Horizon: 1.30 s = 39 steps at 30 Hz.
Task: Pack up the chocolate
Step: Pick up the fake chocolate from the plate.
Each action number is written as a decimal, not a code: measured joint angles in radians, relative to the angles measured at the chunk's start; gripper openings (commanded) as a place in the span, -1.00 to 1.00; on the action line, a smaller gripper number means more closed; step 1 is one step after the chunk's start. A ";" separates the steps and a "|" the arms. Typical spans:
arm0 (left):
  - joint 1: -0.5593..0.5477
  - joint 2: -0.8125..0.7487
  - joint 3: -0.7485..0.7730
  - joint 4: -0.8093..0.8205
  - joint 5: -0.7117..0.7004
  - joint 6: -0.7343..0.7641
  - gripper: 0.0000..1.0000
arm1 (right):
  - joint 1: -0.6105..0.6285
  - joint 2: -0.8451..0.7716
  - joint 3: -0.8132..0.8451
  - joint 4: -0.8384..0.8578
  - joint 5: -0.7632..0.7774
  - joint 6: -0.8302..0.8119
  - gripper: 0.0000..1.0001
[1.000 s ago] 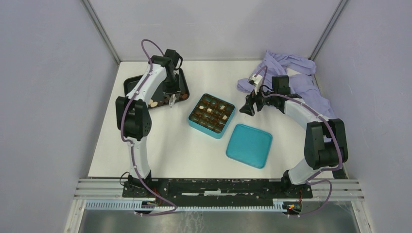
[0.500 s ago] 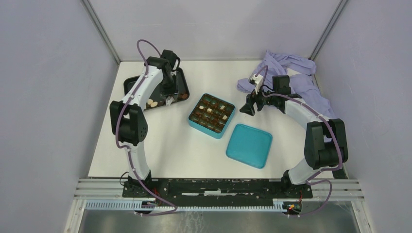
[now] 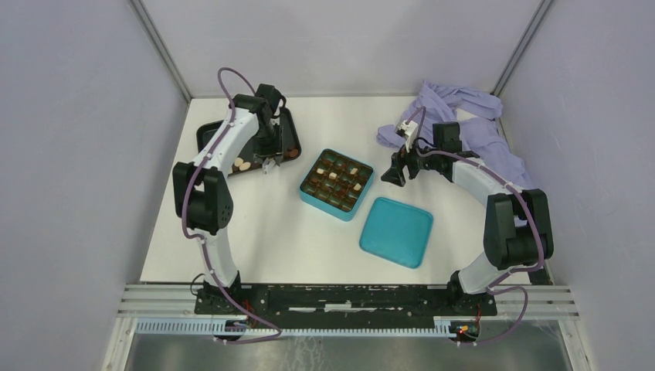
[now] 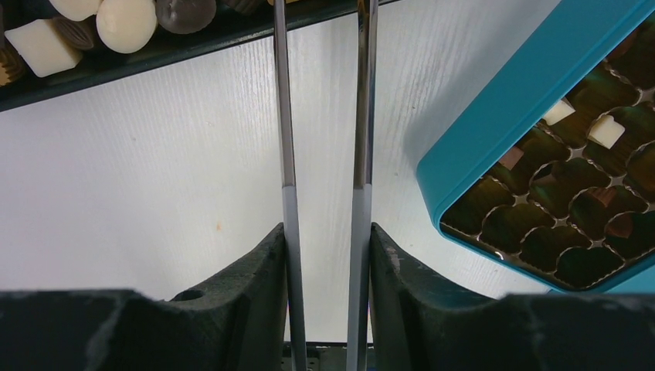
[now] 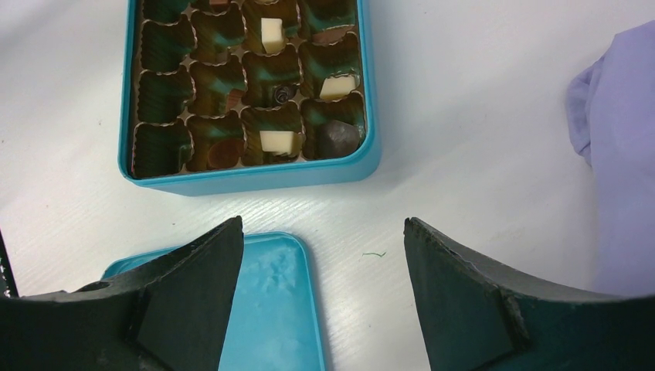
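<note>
Loose chocolate [image 3: 244,165] lies on the black tray [image 3: 208,135]; the left wrist view shows cream and dark pieces [image 4: 126,22] at the tray's near edge [image 4: 154,54]. A few more pieces [image 5: 277,141] sit in cells of the teal box [image 3: 324,207]. My left gripper [image 3: 268,160] hangs over the tray's right front corner. Its two thin metal blades [image 4: 320,8] stand a little apart, open, with only table and the tray's near edge showing between them. My right gripper [image 3: 394,171] hovers to the right of the box, open and holding nothing [image 5: 324,232].
The teal lid [image 3: 396,232] lies flat in front of the box, partly under my right gripper's left finger [image 5: 270,309]. A crumpled purple cloth [image 3: 471,124] fills the far right corner. White walls close in the table on three sides.
My left gripper has barely moved, still over the tray's corner, and its blades have parted a little. The right arm has not moved.
</note>
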 measured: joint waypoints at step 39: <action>0.017 0.053 -0.002 -0.044 0.013 0.000 -0.43 | -0.011 -0.002 0.000 0.004 -0.001 0.002 0.63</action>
